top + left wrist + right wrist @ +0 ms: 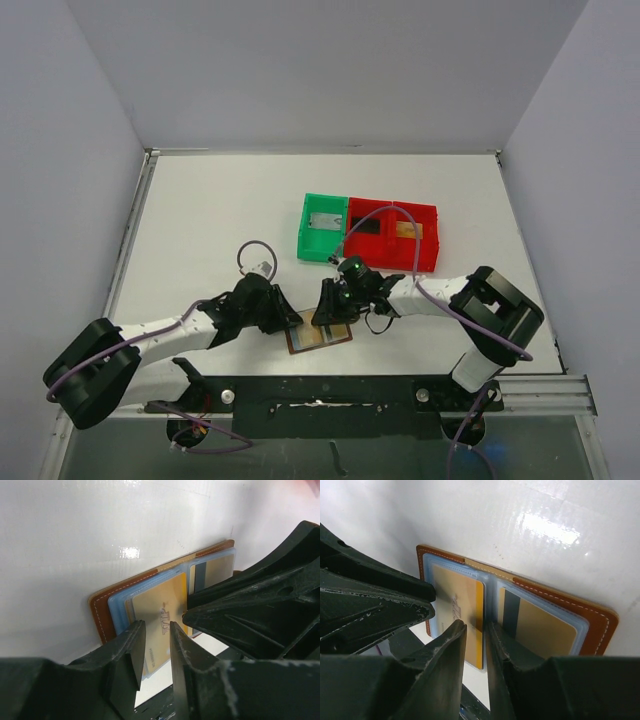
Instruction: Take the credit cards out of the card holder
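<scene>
- Left gripper [154, 650]: jaws are parted by a narrow gap, and nothing is seen clasped.
- Right gripper [474, 642]: set just beside the left, likewise narrowly parted with nothing gripped.
- Card holder [592, 617]: laid open on the table [200, 220], directly beneath both grippers.
- Golden card [457, 605]: lodged in the sleeve just ahead of the right fingertips, its near edge seemingly proud of the sleeve.
- Striped card [540, 627]: sleeved beside it.
- Step judged: extraction of the golden card. A pinch on its near edge is called for, with the holder pinned down.
</scene>
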Controlling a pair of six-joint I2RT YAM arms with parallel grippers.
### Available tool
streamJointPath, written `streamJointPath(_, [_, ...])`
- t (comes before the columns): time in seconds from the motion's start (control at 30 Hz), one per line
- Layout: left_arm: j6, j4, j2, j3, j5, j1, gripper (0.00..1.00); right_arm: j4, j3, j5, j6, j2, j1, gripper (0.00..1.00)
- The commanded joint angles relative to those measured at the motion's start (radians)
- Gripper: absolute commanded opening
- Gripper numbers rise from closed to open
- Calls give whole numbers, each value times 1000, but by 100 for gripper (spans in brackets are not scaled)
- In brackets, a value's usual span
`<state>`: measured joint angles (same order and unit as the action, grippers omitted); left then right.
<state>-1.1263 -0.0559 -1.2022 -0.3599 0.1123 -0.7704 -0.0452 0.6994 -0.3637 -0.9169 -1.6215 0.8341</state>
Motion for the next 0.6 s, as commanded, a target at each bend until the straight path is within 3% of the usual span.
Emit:
streamJointPath(0.0, [45,38,-28,-42,-6,-3,24,-73,-15,-18,-18,0,7,21])
streamJointPath(0.27, [67,79,-38,-51,-31,-3,21,-123,-53,-44,-33,36,-24,0])
streamJointPath(0.57, [98,125,-77,-63,-58,-3,19,-171,-137,-89,-45,109,-97,0])
